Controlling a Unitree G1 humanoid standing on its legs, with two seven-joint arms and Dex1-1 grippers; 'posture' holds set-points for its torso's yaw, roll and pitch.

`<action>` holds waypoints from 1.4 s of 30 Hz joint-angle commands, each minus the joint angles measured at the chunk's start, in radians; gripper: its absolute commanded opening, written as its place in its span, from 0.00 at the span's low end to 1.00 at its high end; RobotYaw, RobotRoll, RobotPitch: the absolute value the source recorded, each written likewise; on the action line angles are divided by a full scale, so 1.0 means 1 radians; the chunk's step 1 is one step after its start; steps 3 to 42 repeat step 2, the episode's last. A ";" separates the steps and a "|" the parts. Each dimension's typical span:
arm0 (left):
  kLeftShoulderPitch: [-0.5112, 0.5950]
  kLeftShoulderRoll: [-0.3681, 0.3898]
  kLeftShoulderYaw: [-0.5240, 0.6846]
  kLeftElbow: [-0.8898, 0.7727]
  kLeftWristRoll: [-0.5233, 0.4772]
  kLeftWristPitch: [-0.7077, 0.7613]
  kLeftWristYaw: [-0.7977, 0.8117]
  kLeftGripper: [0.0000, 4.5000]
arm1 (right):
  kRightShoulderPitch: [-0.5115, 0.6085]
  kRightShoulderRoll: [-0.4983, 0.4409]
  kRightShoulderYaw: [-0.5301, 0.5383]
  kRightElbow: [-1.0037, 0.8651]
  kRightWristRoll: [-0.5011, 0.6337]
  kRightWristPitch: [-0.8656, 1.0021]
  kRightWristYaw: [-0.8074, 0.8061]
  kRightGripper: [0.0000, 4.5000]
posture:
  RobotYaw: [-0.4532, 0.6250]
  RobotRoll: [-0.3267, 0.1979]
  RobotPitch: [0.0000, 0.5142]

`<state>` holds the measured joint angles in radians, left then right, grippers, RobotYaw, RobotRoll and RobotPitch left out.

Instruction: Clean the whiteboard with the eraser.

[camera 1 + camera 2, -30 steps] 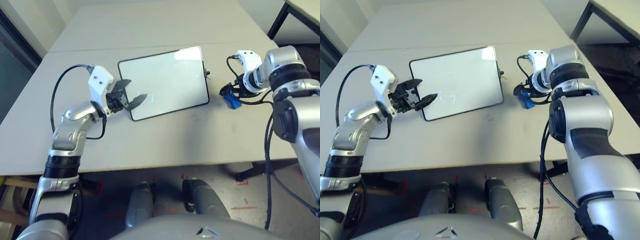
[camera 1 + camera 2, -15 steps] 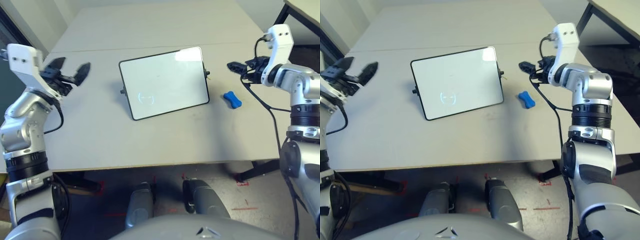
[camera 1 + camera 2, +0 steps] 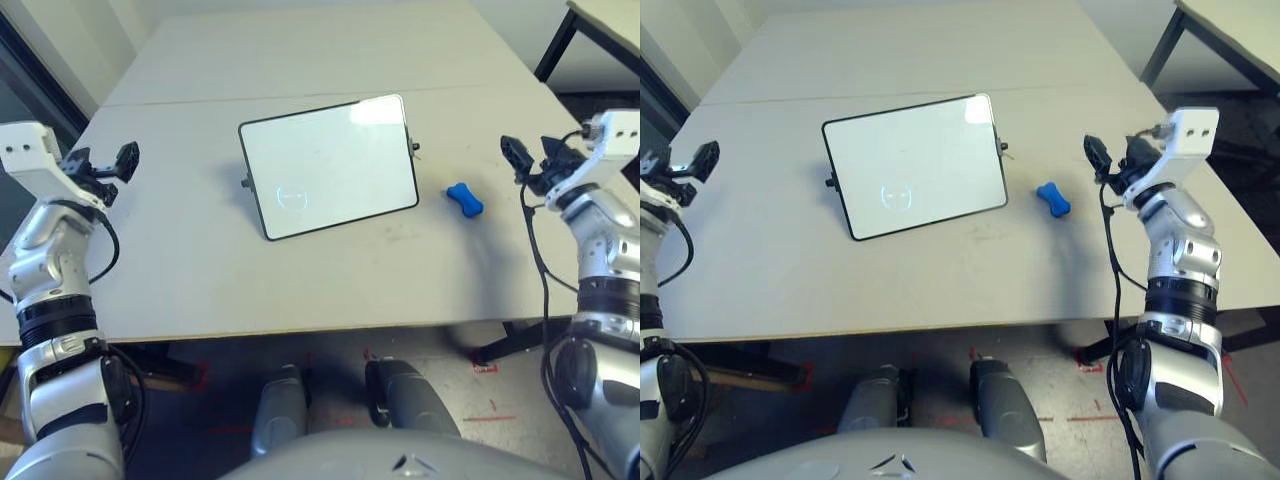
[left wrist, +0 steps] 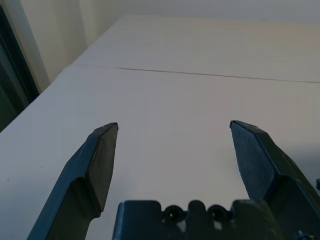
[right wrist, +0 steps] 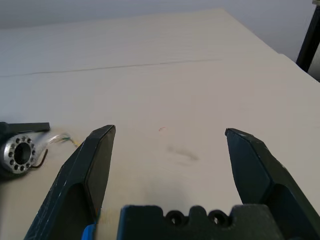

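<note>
A pale, matte table (image 3: 330,270) carries everything. The right jaws (image 3: 533,158) stand wide apart and hold nothing; the left jaws (image 3: 104,165) likewise gape empty. The eraser (image 3: 464,199), a small bright blue bone-shaped block, lies flat just inward of the right jaws, apart from them. Beyond it, between both jaws, lies the whiteboard (image 3: 330,165), glossy white, thin black frame, faint round mark.

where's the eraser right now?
The eraser lies free on the table in the head views, just right of the whiteboard, between it and the open right gripper; nothing touches it.
</note>
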<state>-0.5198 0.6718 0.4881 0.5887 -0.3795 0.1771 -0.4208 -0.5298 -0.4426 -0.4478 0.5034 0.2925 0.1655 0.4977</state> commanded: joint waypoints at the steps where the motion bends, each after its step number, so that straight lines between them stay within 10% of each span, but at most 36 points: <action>1: -0.023 -0.002 -0.014 0.066 0.022 -0.038 0.001 1.00 | 0.011 -0.005 0.004 0.023 0.009 -0.044 -0.012 0.99 | 0.30 0.62 0.17; 42: -0.027 -0.002 -0.016 0.077 0.024 -0.044 0.000 1.00 | 0.011 -0.004 0.007 0.028 0.009 -0.050 -0.014 0.99 | 0.30 0.62 0.17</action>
